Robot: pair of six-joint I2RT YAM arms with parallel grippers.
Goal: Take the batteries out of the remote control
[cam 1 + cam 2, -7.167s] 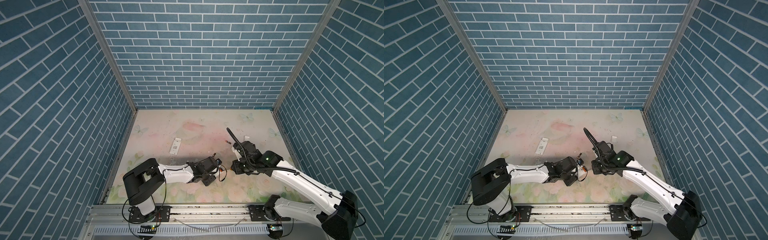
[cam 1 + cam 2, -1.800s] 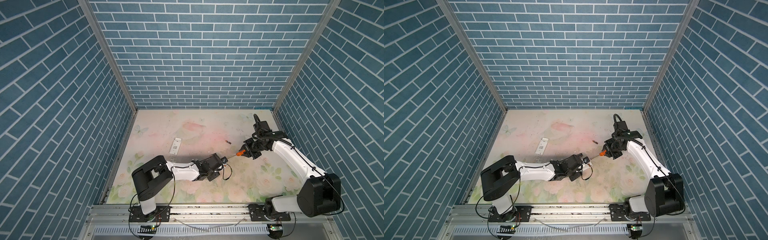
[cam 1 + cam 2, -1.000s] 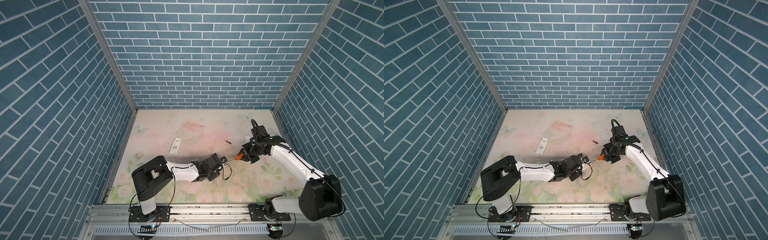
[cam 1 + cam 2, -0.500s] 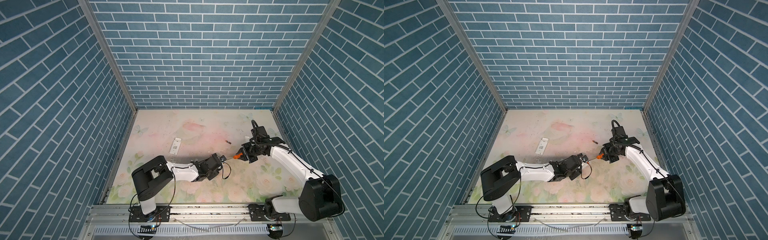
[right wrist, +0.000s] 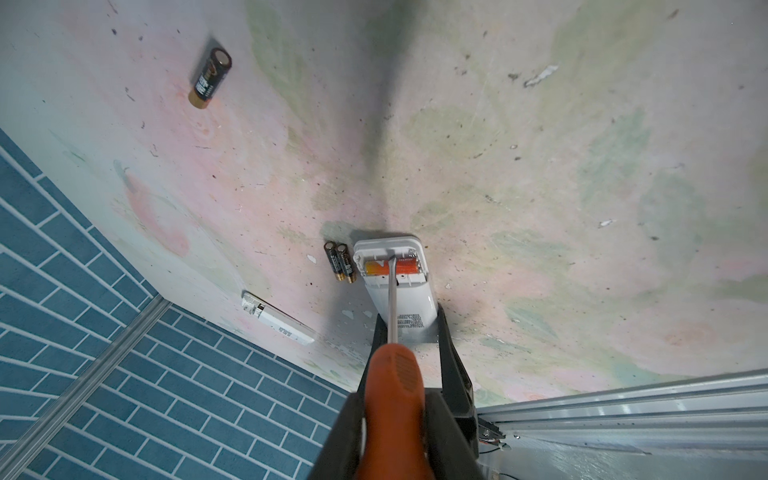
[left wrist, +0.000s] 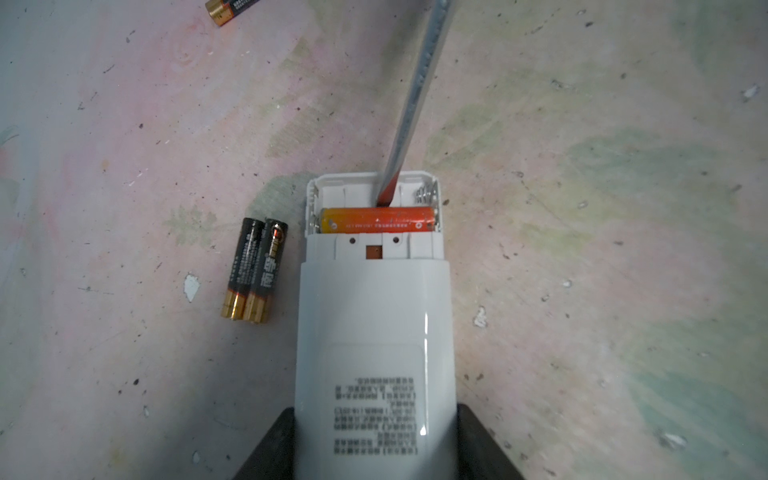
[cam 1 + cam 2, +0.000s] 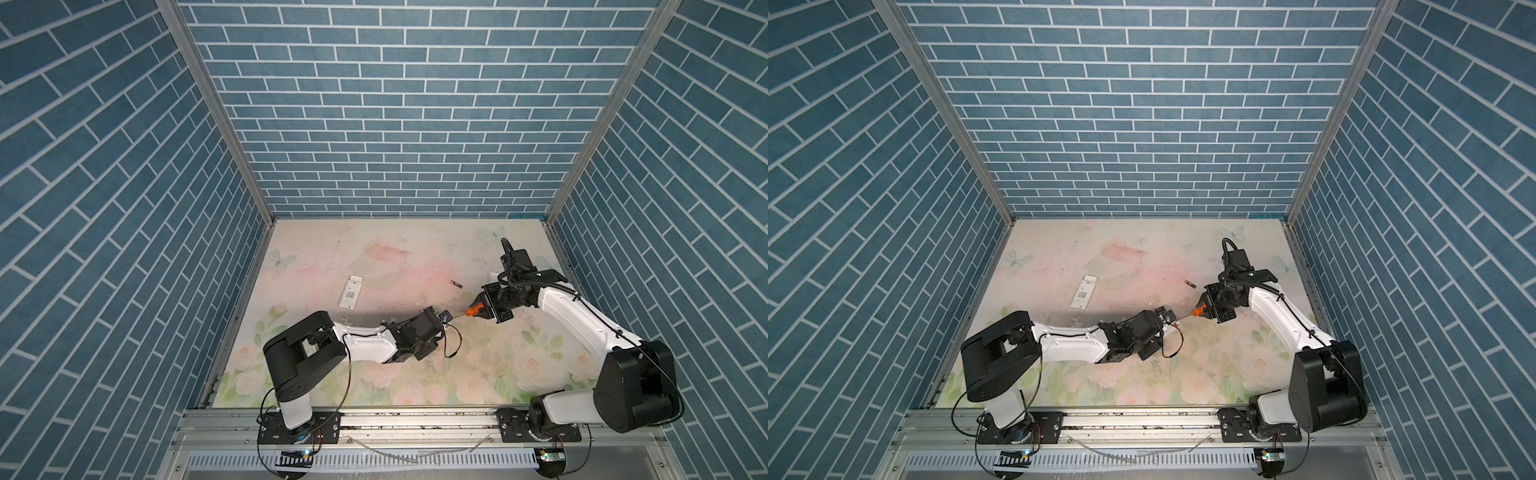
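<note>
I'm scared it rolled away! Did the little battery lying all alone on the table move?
No. The lone battery lies where it lay in each earlier top view, just as far right of the flat white piece.

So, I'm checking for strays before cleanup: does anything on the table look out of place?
One black battery lies alone, well away from the pair beside the remote. Nothing else stands out.

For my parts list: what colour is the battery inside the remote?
Orange battery, yellower at one end; clearest in the left wrist view.

Blurred label (image 6: 376, 415) on remote control (image 6: 374, 316)
</note>
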